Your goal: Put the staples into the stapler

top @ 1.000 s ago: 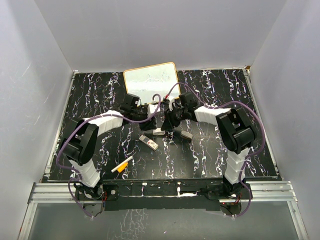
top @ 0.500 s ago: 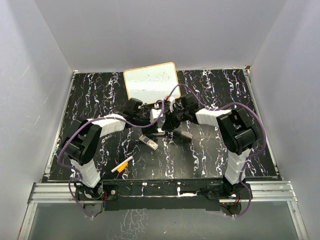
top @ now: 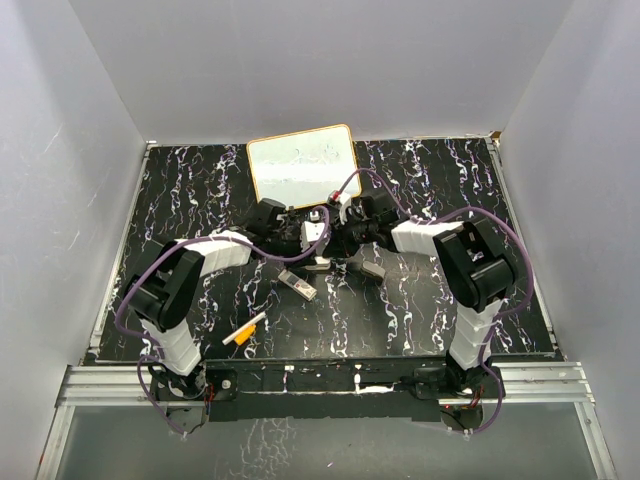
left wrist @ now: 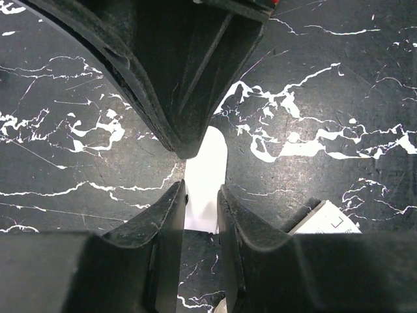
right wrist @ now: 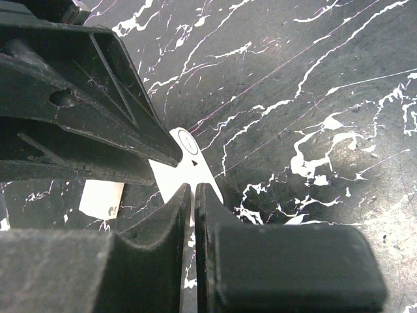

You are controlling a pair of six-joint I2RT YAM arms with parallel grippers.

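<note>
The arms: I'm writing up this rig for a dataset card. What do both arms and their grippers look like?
Both the left arm and right arm have black joint housings and white link covers, with a purple cable looping loosely along each. The left gripper and right gripper each have two matte black, tapered plastic fingers.

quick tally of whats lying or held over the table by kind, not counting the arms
whiteboard: 1
marker pen: 1
staples pack: 1
small pieces, too small to name: 3
total: 6
</note>
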